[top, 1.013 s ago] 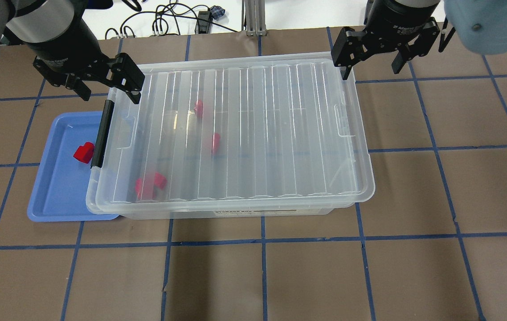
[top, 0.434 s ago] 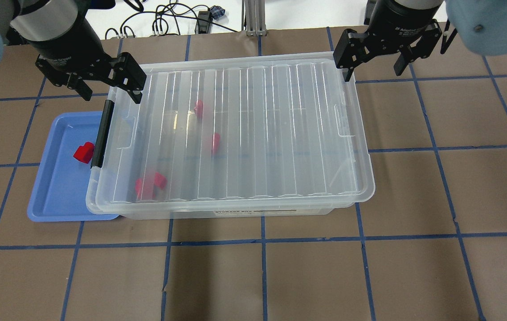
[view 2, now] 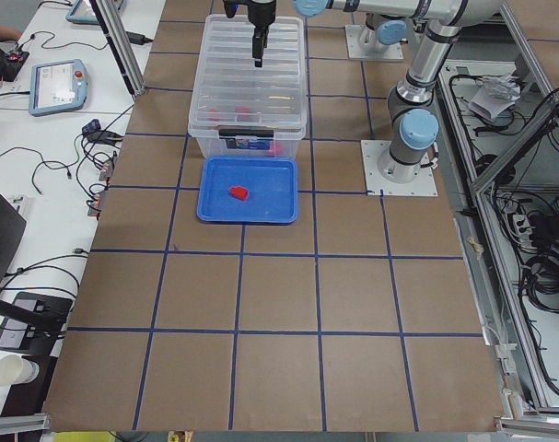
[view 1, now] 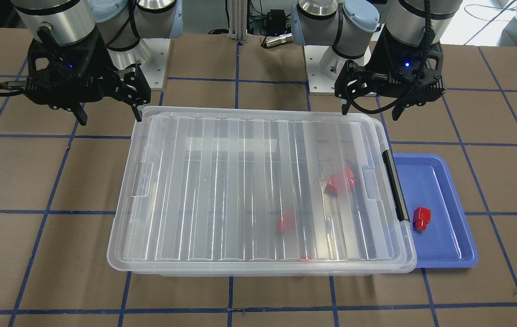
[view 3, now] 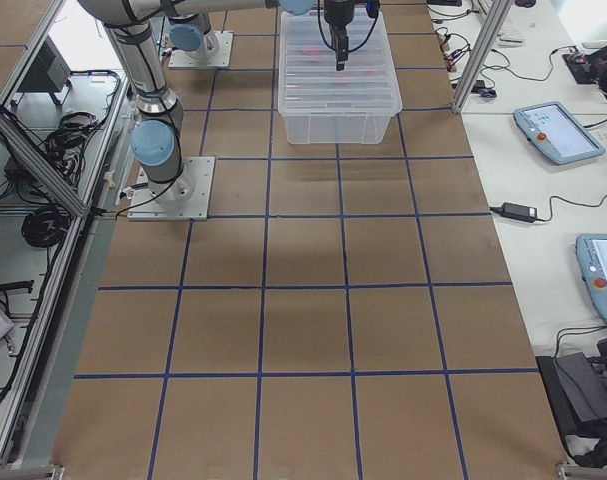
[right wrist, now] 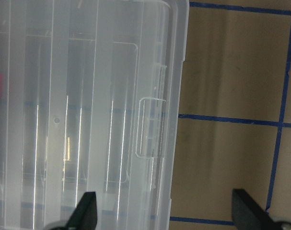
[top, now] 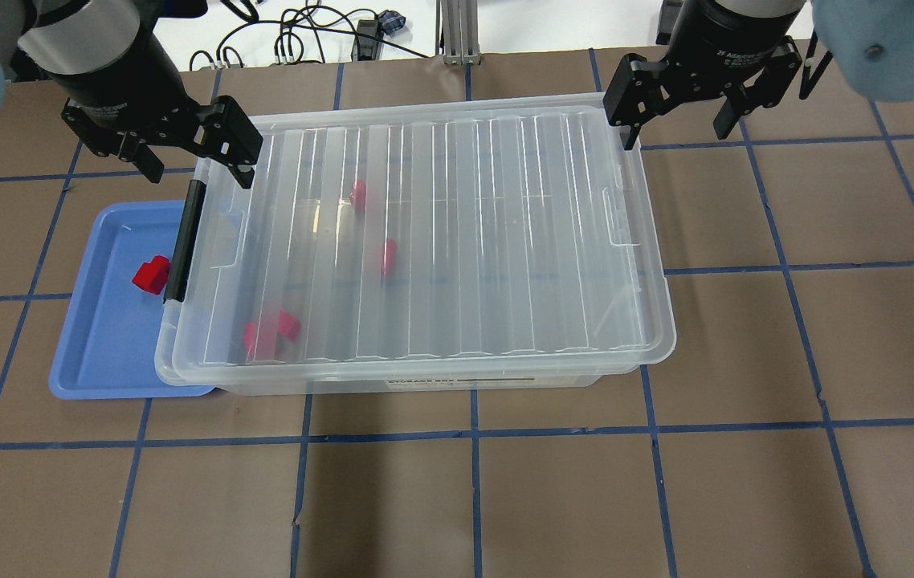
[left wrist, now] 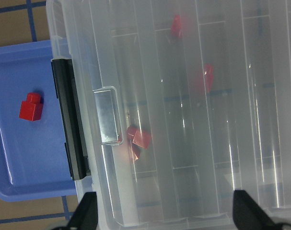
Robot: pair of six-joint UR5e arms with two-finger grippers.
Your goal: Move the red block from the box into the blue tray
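Lid (top: 505, 241) shut on the box (top: 425, 382).
One red block (top: 152, 275) lies in the blue tray (top: 104, 353) at the box's handle end; left tool (top: 200, 172) and right tool (top: 674, 138) hover over its robot-side corners, spread wide, empty.

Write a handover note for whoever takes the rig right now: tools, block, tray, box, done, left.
Left tool: open, empty, raised over the box end with the black handle.
Right tool: open, empty, raised over the opposite end.
One red block lies in the blue tray, next to the box. The lid is on the box; other red blocks show through it.
Done: block in tray, lid on.
Left: likely only parking the arms.
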